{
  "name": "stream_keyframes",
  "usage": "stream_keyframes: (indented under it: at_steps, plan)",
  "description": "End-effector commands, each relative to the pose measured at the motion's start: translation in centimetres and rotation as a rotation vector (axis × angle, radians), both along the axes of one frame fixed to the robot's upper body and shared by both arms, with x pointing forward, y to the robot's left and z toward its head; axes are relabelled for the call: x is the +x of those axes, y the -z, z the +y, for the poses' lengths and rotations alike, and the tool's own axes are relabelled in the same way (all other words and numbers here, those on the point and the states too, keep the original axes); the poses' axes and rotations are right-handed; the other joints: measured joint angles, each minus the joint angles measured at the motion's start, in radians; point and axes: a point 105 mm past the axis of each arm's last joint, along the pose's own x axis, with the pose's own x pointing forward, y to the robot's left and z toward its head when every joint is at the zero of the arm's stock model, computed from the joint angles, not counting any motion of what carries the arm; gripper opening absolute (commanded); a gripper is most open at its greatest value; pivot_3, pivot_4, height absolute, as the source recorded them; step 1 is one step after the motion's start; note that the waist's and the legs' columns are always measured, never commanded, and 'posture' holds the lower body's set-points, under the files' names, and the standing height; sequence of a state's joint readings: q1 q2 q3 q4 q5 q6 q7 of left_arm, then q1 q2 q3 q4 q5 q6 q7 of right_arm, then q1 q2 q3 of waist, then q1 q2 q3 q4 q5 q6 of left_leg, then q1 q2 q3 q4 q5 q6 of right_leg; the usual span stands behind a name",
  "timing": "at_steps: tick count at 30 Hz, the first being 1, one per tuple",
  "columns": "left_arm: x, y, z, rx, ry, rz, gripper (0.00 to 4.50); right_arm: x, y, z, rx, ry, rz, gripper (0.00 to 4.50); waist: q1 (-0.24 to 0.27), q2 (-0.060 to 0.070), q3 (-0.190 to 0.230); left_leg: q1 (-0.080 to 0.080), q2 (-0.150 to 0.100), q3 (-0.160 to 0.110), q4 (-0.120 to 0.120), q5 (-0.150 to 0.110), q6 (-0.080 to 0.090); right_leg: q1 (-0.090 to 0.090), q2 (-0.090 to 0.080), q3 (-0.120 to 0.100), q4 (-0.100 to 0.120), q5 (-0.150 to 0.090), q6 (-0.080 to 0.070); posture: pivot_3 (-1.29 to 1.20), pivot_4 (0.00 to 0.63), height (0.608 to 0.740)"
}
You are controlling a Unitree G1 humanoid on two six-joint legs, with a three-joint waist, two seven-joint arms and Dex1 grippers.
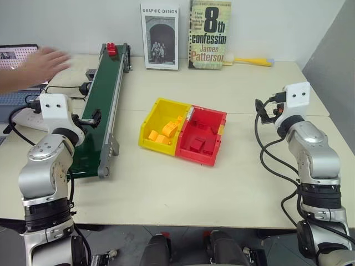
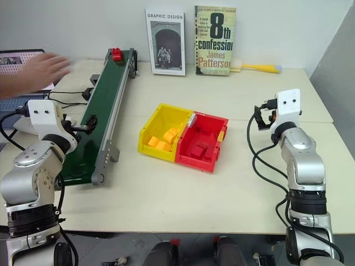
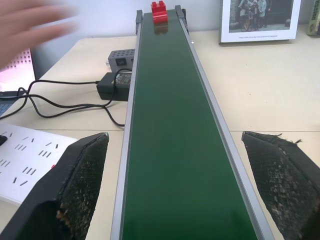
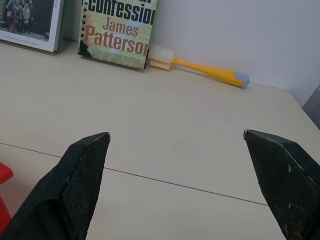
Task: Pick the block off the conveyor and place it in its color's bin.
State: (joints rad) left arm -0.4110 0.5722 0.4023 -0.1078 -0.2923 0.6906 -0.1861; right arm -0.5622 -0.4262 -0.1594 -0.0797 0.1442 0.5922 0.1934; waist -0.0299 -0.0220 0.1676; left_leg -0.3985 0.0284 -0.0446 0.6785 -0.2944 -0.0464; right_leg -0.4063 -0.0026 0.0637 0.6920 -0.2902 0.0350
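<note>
The red block (image 3: 159, 11) sits at the far end of the conveyor (image 1: 102, 105), which runs along the table's (image 1: 222, 183) left side. The left gripper (image 3: 182, 190) hovers over the belt's near end, fingers spread wide. The right gripper (image 4: 187, 185) hangs above the table's right edge, likewise spread, holding nothing. The red bin (image 1: 213, 119), joined to a yellow bin (image 1: 158, 108), rests mid-table. A person's hand (image 1: 41, 64) hovers near the far left corner.

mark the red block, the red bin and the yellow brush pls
red block (image 3: 159, 11), left wrist view, on its studded top, at the conveyor's far end.
red bin (image 1: 217, 141), left eye view, on its right side wall.
yellow brush (image 4: 207, 70), right wrist view, on the middle of its handle.
</note>
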Motion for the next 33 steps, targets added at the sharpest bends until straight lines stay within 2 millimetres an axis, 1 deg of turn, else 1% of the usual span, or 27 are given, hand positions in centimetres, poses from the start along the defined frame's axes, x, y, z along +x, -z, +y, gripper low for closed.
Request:
stream_keyframes:
  at_steps: [1,6,12,19,22,28,30,33]
  plan:
    - [-0.3,-1.7,0.0,0.004,-0.002,-0.066,4.47,-0.2,-2.0,-0.4,-0.005,0.01,-0.073,4.5,0.0,0.0,0.0,0.0,0.0,0.0,0.0,0.0,0.0,0.0,0.0,0.0,0.0,0.0,0.0,0.0,0.15,0.74]
    - [-0.5,-2.3,0.2,0.001,-0.029,-0.1,4.47,-0.3,-2.1,0.1,-0.008,-0.01,-0.074,4.5,0.0,0.0,0.0,0.0,0.0,0.0,0.0,0.0,0.0,0.0,0.0,0.0,0.0,0.0,0.0,0.0,0.15,0.74]
    - [-0.6,-2.1,-0.2,-0.013,-0.047,-0.12,4.47,-0.2,-2.2,-0.2,-0.013,-0.018,-0.069,4.5,0.0,0.0,0.0,0.0,0.0,0.0,0.0,0.0,0.0,0.0,0.0,0.0,0.0,0.0,0.0,0.0,0.15,0.74]
    - [-0.7,-1.9,-0.3,-0.039,-0.056,-0.133,4.47,-0.1,-3.1,0.0,-0.032,-0.05,-0.085,4.5,0.0,0.0,0.0,0.0,0.0,0.0,0.0,0.0,0.0,0.0,0.0,0.0,0.0,0.0,0.0,0.0,0.15,0.74]
    - [-0.6,-1.3,0.1,-0.066,-0.091,-0.114,4.47,-0.2,-3.4,1.1,-0.066,-0.156,-0.092,4.5,0.0,0.0,0.0,0.0,0.0,0.0,0.0,0.0,0.0,0.0,0.0,0.0,0.0,0.0,0.0,0.0,0.15,0.74]
    - [0.1,-1.0,-0.1,-0.074,-0.088,-0.09,4.47,-1.6,-5.5,4.2,-0.109,-0.489,-0.09,4.5,0.0,0.0,0.0,0.0,0.0,0.0,0.0,0.0,0.0,0.0,0.0,0.0,-0.001,0.0,0.0,0.0,0.15,0.74]
    - [0.4,-0.6,0.1,-0.072,-0.096,-0.068,4.47,-2.7,-6.0,5.7,-0.079,-0.656,-0.055,4.5,0.0,0.0,0.0,0.0,0.0,0.0,0.0,0.0,0.0,0.0,0.0,-0.001,0.0,0.0,0.0,0.0,0.15,0.74]
    - [0.7,-0.4,0.4,-0.085,-0.103,-0.048,4.47,-4.9,-6.0,7.9,-0.058,-0.877,0.021,4.5,0.0,0.0,0.0,0.0,0.0,-0.001,0.0,0.0,0.0,0.001,0.0,-0.001,-0.001,0.0,0.0,0.0,0.15,0.74]
